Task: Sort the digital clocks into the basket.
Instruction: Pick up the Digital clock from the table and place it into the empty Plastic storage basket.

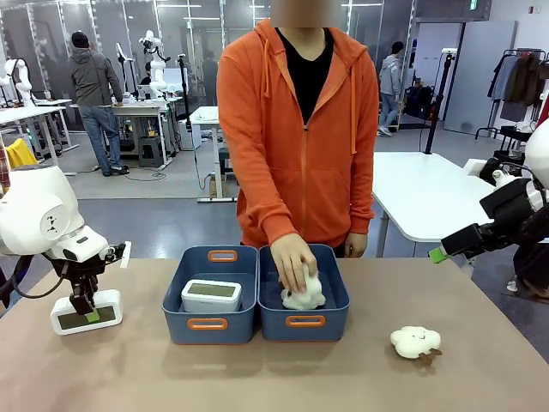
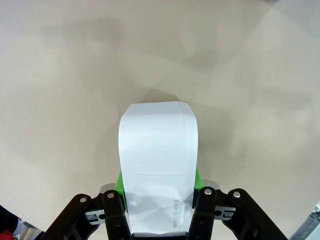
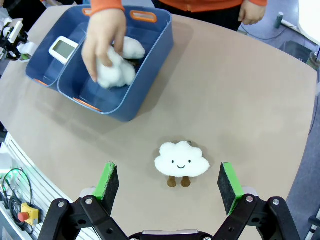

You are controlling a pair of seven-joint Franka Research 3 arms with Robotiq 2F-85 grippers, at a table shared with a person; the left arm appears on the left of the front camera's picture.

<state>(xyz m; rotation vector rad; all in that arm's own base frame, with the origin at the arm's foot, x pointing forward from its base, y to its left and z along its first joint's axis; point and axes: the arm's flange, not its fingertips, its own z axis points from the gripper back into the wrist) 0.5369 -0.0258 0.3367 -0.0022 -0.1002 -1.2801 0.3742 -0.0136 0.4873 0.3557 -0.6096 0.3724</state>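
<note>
Close to the left edge of the worktop (image 1: 257, 378), the left gripper (image 1: 87, 309) is clamped on a clock (image 1: 107, 309). The left wrist view shows its green pads pressed against the clock's two sides. The clock appears to sit on the surface, not yet lifted.

Near the right edge a cloud toy (image 1: 415, 342) lies by itself. The right gripper (image 3: 168, 175) hangs above it, spread wide and holding nothing.

Farther back, at the middle of the worktop, two baskets stand side by side and touching. The left basket (image 1: 171, 300) holds a second clock (image 1: 211, 294), which lies flat with its screen up. The person's hand (image 1: 294, 262) rests on a second cloud toy (image 1: 304, 296) inside the right basket (image 1: 339, 322).

The step in hand looks like lifting the held clock and carrying it to the left basket. Done well, that means:
- Raise it straight up first, high enough that its underside clears the basket's near wall.
- Travel level towards the middle.
- Lower it into whatever bare floor is left beside the second clock, not on top of it, since little room remains.
- Release only once it is resting.
- Stay on the left basket's side of the shared wall, away from the person's hand.
</note>
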